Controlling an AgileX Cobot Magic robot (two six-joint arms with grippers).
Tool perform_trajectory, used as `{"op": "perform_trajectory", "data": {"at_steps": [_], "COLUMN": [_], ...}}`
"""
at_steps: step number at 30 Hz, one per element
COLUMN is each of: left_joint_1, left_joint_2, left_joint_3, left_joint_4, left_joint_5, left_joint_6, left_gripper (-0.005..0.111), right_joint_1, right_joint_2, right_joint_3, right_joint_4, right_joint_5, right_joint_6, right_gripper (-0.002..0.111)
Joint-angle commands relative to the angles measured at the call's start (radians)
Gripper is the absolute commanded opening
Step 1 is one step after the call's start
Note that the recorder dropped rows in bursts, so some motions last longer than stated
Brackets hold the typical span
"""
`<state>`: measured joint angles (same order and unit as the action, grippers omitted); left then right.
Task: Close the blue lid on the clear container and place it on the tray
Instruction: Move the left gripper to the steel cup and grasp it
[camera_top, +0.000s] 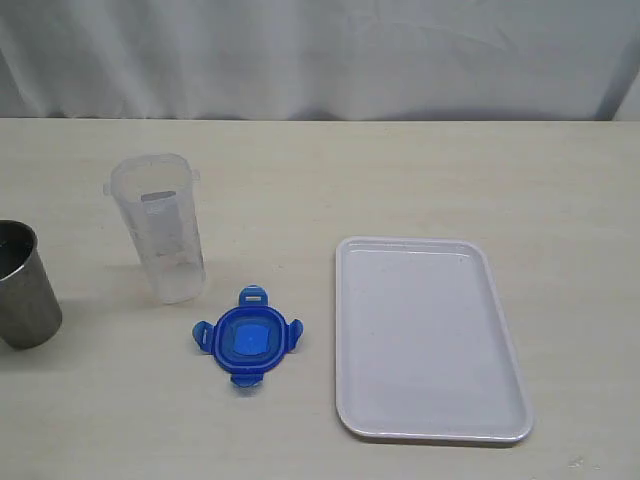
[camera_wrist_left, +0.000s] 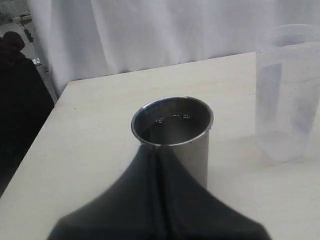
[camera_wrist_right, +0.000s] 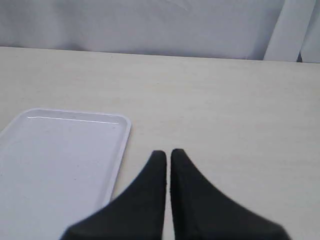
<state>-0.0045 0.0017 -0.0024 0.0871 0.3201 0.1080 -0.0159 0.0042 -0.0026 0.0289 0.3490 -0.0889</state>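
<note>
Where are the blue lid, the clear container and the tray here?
blue lid (camera_top: 246, 338), exterior view, centre of its top.
clear container (camera_top: 160, 232), exterior view, side wall.
tray (camera_top: 425, 340), exterior view, bare floor.

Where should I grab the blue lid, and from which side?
Probably from straight above, pinching one protruding flap: the blue lid lies flat on the table, too low for a side approach, and its four flaps stick out past the rim.
</note>
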Motion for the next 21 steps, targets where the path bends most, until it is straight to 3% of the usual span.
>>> {"op": "perform_trajectory", "data": {"at_steps": [1, 4, 9, 12, 14, 15, 18, 20, 21], "left_joint_1": [-0.008, -0.008, -0.008, -0.008, -0.008, -0.008, -0.008, -0.008, -0.008], "left_joint_2": [-0.002, -0.002, -0.002, -0.002, -0.002, -0.002, -0.002, 0.041, 0.086], "left_joint_3": [0.002, 0.002, 0.002, 0.002, 0.002, 0.002, 0.002, -0.028, -0.061], "left_joint_4": [0.052, 0.071, -0.135, -0.129, -0.129, -0.126, 0.038, 0.110, 0.154], "left_joint_5": [-0.023, -0.126, -0.461, -0.673, -0.789, -0.862, -0.867, -0.907, -0.941], "left_joint_6": [0.004, -0.005, -0.016, -0.031, -0.137, -0.274, -0.306, -0.388, -0.426], "left_gripper": [0.000, 0.000, 0.000, 0.000, 0.000, 0.000, 0.000, 0.007, 0.021], "right_joint_1": [-0.005, -0.005, -0.005, -0.005, -0.005, -0.005, -0.005, -0.005, -0.005], "right_joint_2": [-0.004, -0.004, -0.004, -0.004, -0.004, -0.004, -0.004, -0.004, -0.004], "right_joint_3": [0.003, 0.003, 0.003, 0.003, 0.003, 0.003, 0.003, 0.003, 0.003], "right_joint_4": [-0.008, -0.008, -0.008, -0.008, -0.008, -0.008, -0.008, -0.008, -0.008], "right_joint_5": [-0.003, -0.003, -0.003, -0.003, -0.003, -0.003, -0.003, -0.003, -0.003], "right_joint_6": [-0.001, -0.001, -0.001, -0.001, -0.001, -0.001, -0.001, -0.001, -0.001], "right_gripper": [0.004, 0.004, 0.004, 0.004, 0.004, 0.004, 0.004, 0.004, 0.004]}}
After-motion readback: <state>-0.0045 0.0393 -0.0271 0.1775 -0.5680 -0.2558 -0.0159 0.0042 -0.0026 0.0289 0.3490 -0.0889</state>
